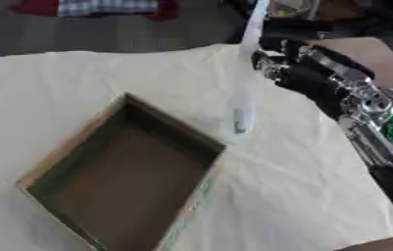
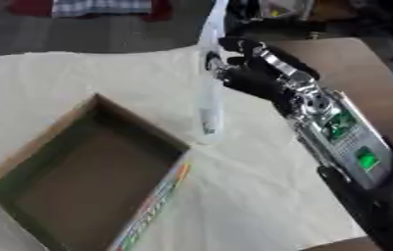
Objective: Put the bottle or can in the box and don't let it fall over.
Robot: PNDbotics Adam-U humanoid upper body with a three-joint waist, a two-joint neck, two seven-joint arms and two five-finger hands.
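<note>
One cream cloth [image 1: 319,186] over brown table [image 2: 367,83].

A brown tabletop [image 2: 354,63] carries everything. Most of it is covered by a pale yellow cloth [image 1: 79,83]. The cloth is wrinkled and has soft folds. The bare brown wood shows only at the right side, past the edge of the cloth.

An open cardboard box [image 1: 127,179] lies on the cloth, at the near left. It sits turned at an angle. Its inside is brown. Its near right side has bright colours on it.

A tall clear bottle [image 1: 241,105] stands upright on the cloth, just beside the far right corner of the box. Its bottom rests on the cloth.
</note>
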